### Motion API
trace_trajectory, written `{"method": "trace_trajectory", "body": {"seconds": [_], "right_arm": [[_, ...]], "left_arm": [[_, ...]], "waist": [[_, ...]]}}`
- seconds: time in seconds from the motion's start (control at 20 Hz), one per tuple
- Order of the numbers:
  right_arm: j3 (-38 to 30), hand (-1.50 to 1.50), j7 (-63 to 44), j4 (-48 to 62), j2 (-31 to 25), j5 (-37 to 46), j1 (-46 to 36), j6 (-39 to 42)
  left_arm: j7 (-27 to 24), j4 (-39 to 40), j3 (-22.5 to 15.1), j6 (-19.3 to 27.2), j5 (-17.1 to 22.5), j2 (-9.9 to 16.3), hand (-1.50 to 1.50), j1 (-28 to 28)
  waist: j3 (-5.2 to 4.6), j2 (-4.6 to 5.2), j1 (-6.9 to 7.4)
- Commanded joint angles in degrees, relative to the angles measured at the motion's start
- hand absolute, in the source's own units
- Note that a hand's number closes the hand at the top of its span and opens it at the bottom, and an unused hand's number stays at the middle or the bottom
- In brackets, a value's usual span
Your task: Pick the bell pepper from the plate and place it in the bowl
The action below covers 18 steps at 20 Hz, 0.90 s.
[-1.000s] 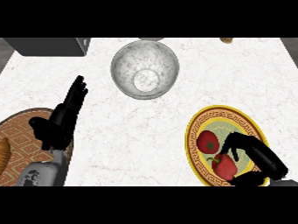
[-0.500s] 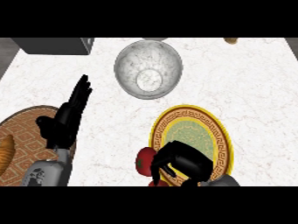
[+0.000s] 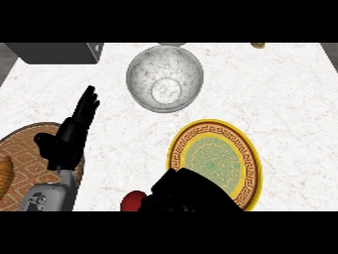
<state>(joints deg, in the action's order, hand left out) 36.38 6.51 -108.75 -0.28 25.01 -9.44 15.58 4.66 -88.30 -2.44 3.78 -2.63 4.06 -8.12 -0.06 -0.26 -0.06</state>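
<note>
Left hand (image 3: 67,141) is matte black with long slim fingers (image 3: 88,101), mounted on a pale grey forearm (image 3: 48,197). Right hand (image 3: 186,191) is black and bulky.

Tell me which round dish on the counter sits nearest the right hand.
The yellow-rimmed patterned plate, right beside the right hand; the marbled grey bowl lies farther up the counter.

No readable text, label or number shows anywhere.
</note>
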Motion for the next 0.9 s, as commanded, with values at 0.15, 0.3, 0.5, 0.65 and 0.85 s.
{"method": "trace_trajectory", "body": {"seconds": [0.15, 0.3, 0.5, 0.65, 0.85], "right_arm": [[-0.66, 1.5, -24.77, -10.85, 0.28, -2.56, -14.48, -3.51], [-1.58, 1.5, -35.24, -10.37, 0.28, -6.08, -24.22, -6.47], [-9.67, 1.5, -34.62, -1.27, 0.28, -10.83, -34.77, -8.48], [-10.98, 1.5, -36.86, 6.44, 0.28, -8.56, -42.17, -10.95], [-11.02, 1.5, -33.81, 16.81, 0.28, -9.41, -46.95, -14.23]], "left_arm": [[1.9, -1.71, -0.96, 0.97, -1.32, -0.67, 0.0, 0.05], [-0.74, 1.51, -0.24, 0.85, -0.8, -1.35, 0.0, -0.63], [-1.61, 4.78, 0.47, 0.29, -0.85, -1.18, 0.0, -3.39], [1.35, -1.36, 0.42, -1.73, 0.7, 0.51, 0.0, 0.62], [1.89, -0.25, -1.3, 0.7, -1.33, -2.07, 0.0, -0.97]], "waist": [[0.02, 0.12, 0.33], [-0.02, 0.17, 0.38], [0.01, 0.33, 0.39], [0.01, 0.2, 1.01], [0.02, 0.3, 0.9]]}}
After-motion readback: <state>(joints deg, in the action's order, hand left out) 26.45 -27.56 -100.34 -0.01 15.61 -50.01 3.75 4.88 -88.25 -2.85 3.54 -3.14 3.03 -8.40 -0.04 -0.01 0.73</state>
